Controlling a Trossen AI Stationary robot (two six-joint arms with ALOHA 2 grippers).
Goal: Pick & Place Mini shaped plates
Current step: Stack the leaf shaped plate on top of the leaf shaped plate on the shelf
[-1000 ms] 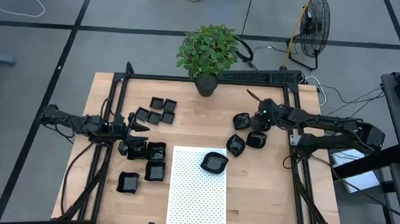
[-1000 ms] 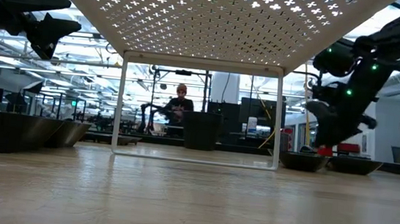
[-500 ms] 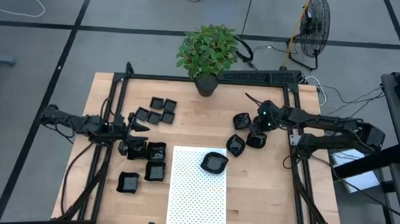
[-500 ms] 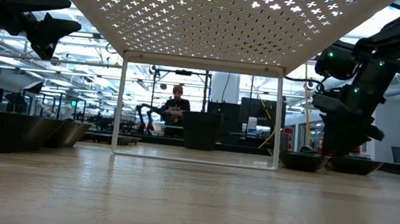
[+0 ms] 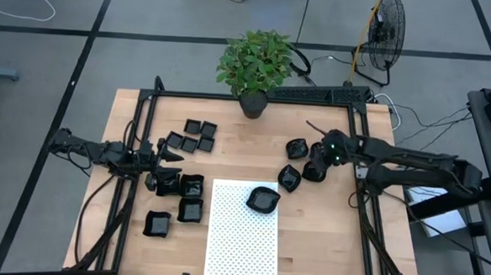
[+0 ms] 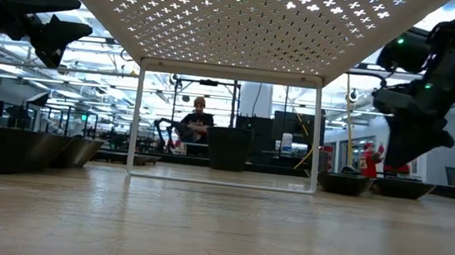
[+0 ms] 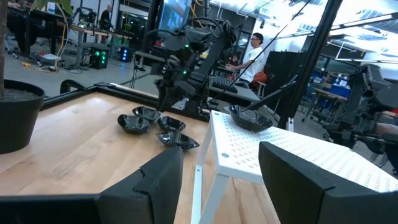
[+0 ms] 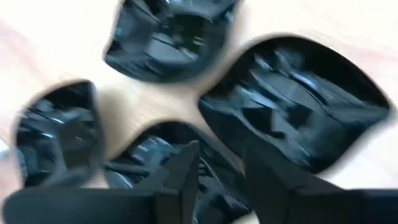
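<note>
Wooden table [image 5: 325, 217]: right hand [image 5: 315, 168] over rounded plates [image 5: 296, 148] (closely clustered).

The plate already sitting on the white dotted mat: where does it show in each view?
High view: plate on the mat, at the mat's far right corner.
Low view: not visible; only the mat's underside shows overhead.
Left wrist view: on the mat's far edge.
Right wrist view: not in it.
Shared landmark: the white dotted mat.
</note>
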